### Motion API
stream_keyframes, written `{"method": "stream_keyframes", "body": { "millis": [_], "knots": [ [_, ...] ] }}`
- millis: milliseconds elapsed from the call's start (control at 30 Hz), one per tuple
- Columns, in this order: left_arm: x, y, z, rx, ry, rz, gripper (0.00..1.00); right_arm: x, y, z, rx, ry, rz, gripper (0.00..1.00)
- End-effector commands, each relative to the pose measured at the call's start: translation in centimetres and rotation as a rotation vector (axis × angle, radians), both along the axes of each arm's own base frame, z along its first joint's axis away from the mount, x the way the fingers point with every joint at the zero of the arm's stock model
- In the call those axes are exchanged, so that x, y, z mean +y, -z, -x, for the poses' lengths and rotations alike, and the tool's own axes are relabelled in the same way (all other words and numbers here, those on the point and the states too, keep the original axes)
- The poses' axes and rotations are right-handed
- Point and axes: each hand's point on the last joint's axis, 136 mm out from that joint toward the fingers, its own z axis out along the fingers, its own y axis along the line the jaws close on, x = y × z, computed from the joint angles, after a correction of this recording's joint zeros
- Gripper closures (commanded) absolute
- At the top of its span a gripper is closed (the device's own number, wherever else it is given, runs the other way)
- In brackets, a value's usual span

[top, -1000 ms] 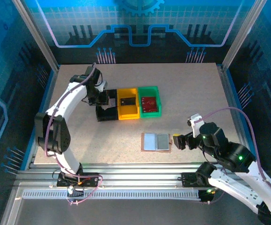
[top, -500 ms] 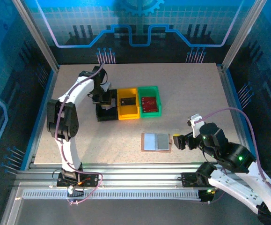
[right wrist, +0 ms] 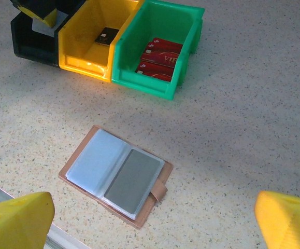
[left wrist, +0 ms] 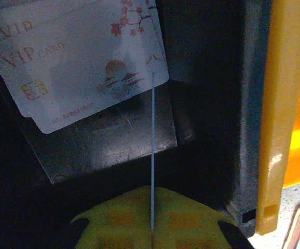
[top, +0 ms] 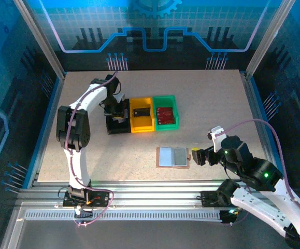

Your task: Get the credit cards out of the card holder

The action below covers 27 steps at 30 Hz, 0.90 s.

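Note:
The tan card holder (top: 173, 156) lies open on the table, a dark grey card (right wrist: 133, 180) in its right sleeve and a pale sleeve on its left. My right gripper (top: 197, 156) stands open just right of the card holder (right wrist: 116, 175), nothing between its yellow fingers (right wrist: 15, 220). Over the black tray (top: 117, 124) my left gripper (left wrist: 152, 228) is shut on a thin credit card (left wrist: 153, 155) seen edge-on. A white VIP card (left wrist: 82, 62) lies in the black tray (left wrist: 113, 140) beneath it.
Next to the black tray stand a yellow tray (top: 142, 115) holding a dark card (right wrist: 107, 35) and a green tray (top: 166, 111) holding red cards (right wrist: 159, 57). Metal rails run along the near table edge.
The left arm's elbow has swung in to the right, and its gripper has shifted slightly over the black tray, still shut. The right arm and the card holder have not moved.

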Motion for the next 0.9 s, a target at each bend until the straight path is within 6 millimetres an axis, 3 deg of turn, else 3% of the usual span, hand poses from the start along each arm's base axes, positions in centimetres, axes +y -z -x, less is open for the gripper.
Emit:
{"method": "stream_keyframes", "body": {
  "millis": [0, 533, 867],
  "knots": [
    [-0.5, -0.4, -0.2, 0.007, 0.023, 0.019, 1.00, -0.2, -0.3, -0.5, -0.024, 0.015, -0.002, 0.00],
    [-1.6, 0.7, -0.6, 0.022, 0.059, 0.000, 0.99, -0.3, -0.2, -0.6, -0.023, 0.023, 0.000, 0.00],
    [-1.3, 0.3, -1.0, 0.009, 0.058, -0.023, 0.90, -0.2, -0.2, -0.6, -0.020, 0.020, 0.000, 0.00]
  ]
}}
